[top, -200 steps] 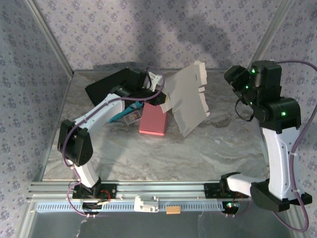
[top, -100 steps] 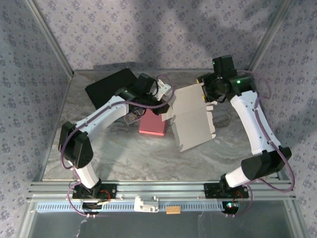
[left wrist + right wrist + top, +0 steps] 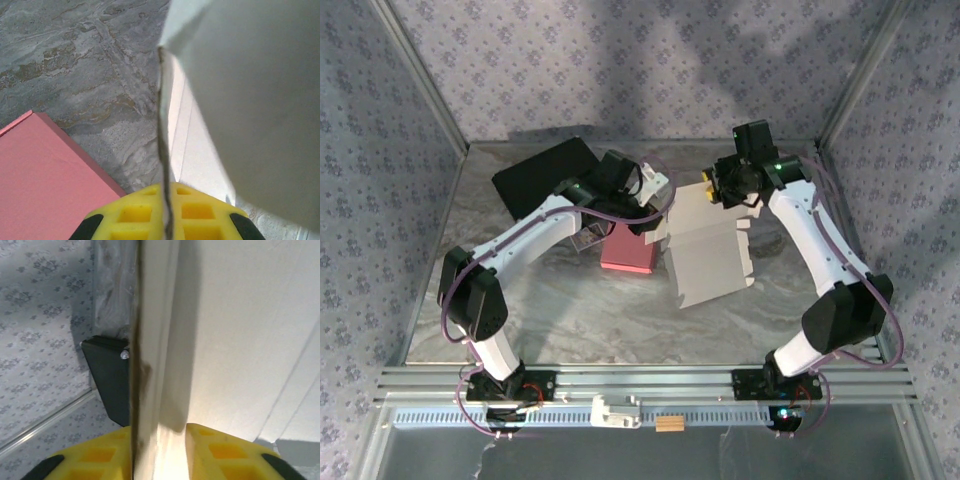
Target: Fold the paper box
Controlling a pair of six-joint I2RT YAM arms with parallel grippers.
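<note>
Reaching in since a second ago, our right fingers [image 3: 220, 450] are now closing on the flat white cardboard box [image 3: 710, 260]; our left fingers [image 3: 135, 215] stay clamped on its edge.

One paper box [image 3: 710, 255], one pink box [image 3: 628, 248], one black slab [image 3: 535, 178]

Grey marbled table [image 3: 570, 310] — pink box [image 3: 628, 248], black slab [image 3: 535, 175] flat on it

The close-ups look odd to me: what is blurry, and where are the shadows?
Left wrist view: the box is a soft blur, the table sharp. Right wrist view: the box's edge is smeared and shaded. Top view: broad shadows on the back wall.
</note>
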